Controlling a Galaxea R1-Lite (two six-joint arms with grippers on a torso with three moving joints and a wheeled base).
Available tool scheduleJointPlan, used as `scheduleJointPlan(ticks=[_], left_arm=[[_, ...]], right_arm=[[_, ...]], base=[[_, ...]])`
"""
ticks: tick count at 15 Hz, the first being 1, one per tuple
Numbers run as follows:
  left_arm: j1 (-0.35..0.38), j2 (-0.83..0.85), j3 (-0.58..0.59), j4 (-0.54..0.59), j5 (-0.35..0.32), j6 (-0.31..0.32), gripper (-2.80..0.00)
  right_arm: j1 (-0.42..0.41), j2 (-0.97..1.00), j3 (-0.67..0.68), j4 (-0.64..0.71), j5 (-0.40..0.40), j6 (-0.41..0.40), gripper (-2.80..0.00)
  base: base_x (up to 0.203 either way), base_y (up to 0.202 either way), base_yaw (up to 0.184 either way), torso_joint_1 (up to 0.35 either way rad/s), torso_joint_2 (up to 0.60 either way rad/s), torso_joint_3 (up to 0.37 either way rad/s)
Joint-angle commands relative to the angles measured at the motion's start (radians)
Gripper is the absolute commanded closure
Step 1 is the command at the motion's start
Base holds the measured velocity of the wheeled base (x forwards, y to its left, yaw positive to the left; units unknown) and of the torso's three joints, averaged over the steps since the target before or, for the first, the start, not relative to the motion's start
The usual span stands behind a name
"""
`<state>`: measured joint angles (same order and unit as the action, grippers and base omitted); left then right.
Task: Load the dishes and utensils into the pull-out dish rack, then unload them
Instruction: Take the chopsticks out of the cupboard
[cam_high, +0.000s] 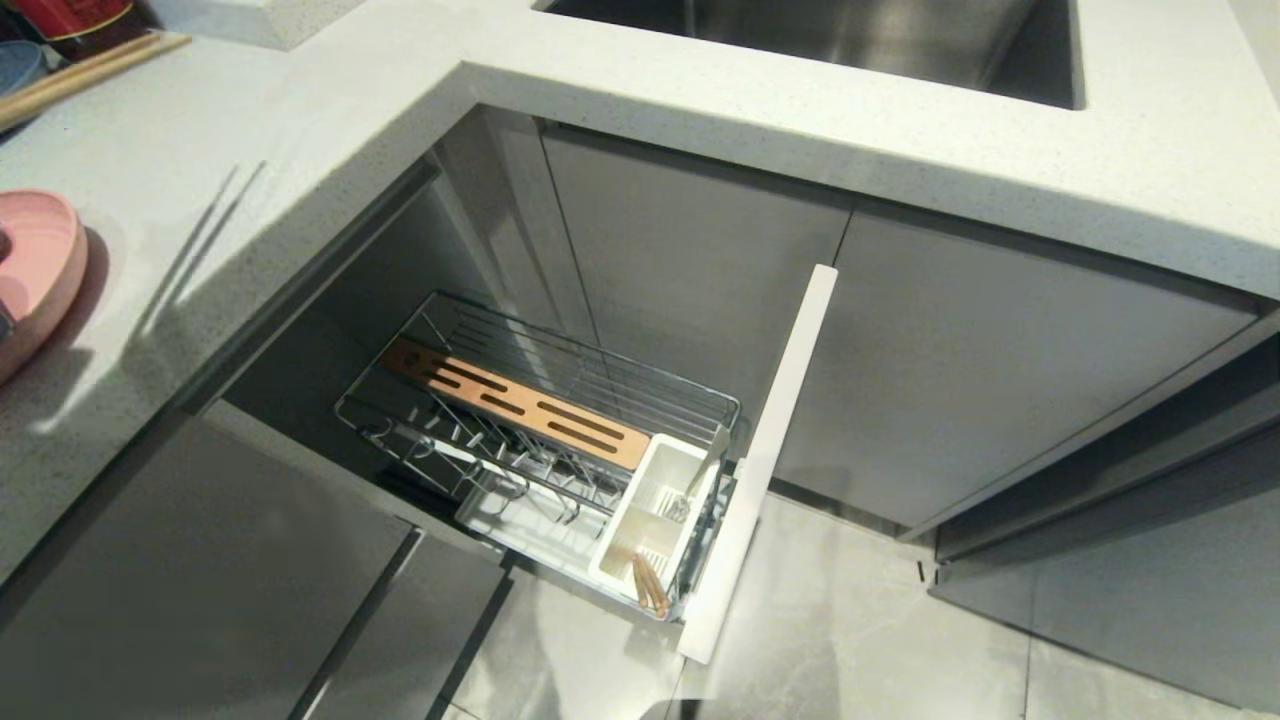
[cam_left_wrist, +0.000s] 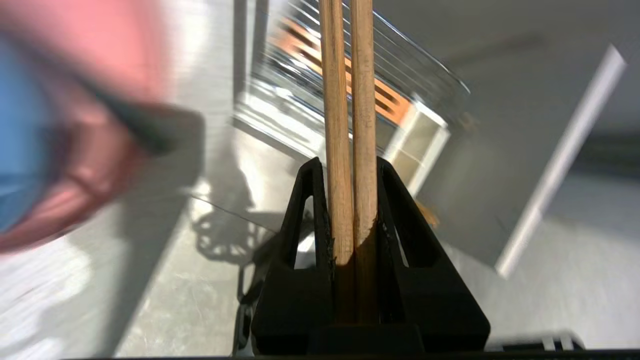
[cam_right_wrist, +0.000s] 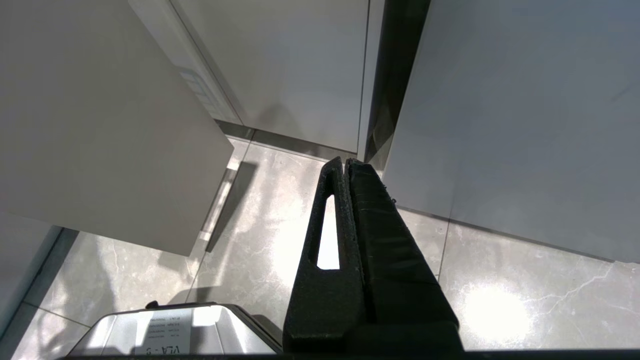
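Close in, the left gripper (cam_left_wrist: 350, 210) has its two black fingers (cam_left_wrist: 300, 220) pinched on a pair of chopsticks (cam_left_wrist: 349, 100), gripped low near one end so most of their length stands free past the fingertips. These are thin, stiff, very light wooden sticks, and I'd judge the risk is not weight but scissoring: held this near the end, the two can twist or slide against each other, so a firm squeeze across both together looks right. The right gripper (cam_right_wrist: 347, 170) hangs parked over the floor tiles by the cabinet doors, fingers pressed together, holding nothing. Further out, below the counter edge, the pull-out dish rack (cam_high: 560, 420) stands drawn out on its white front panel (cam_high: 765, 455), and its white cutlery box (cam_high: 655, 520) already shows wooden stick ends (cam_high: 650, 585) in the near compartment and what looks like a spoon (cam_high: 690, 495) in the far one. Up on the counter (cam_high: 300, 130), at the left edge, the pink plate (cam_high: 35, 270) sits well apart from the rack, with a blurred blue shape on it in the left wrist view, probably the bowl (cam_left_wrist: 20, 130). The chopsticks (cam_high: 90, 70) seen at the far left corner are the same held pair.
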<state>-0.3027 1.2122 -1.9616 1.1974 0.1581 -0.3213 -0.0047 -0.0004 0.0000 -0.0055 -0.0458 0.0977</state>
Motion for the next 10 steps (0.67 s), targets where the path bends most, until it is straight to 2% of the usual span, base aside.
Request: scheduleJointPlan(ticks=[1, 6, 10], left_arm=[[0.122, -0.07, 0.026, 0.007, 0.004, -0.029, 0.0], [0.336, -0.098, 0.07, -0.008, 0.004, -0.126, 0.0], [0.377, -0.113, 0.231, -0.137, 0.017, -0.197, 0.0]], right_arm=[[0.0, -0.004, 0.0, -0.001, 0.0, 0.001, 0.0], [0.0, -0.004, 0.0, -0.001, 0.0, 0.001, 0.0], [0.0, -0.004, 0.0, -0.001, 0.0, 0.001, 0.0]], base=[[0.0, 0.0, 0.0, 0.0, 0.0, 0.0], [0.0, 0.0, 0.0, 0.0, 0.0, 0.0], [0.0, 0.0, 0.0, 0.0, 0.0, 0.0]])
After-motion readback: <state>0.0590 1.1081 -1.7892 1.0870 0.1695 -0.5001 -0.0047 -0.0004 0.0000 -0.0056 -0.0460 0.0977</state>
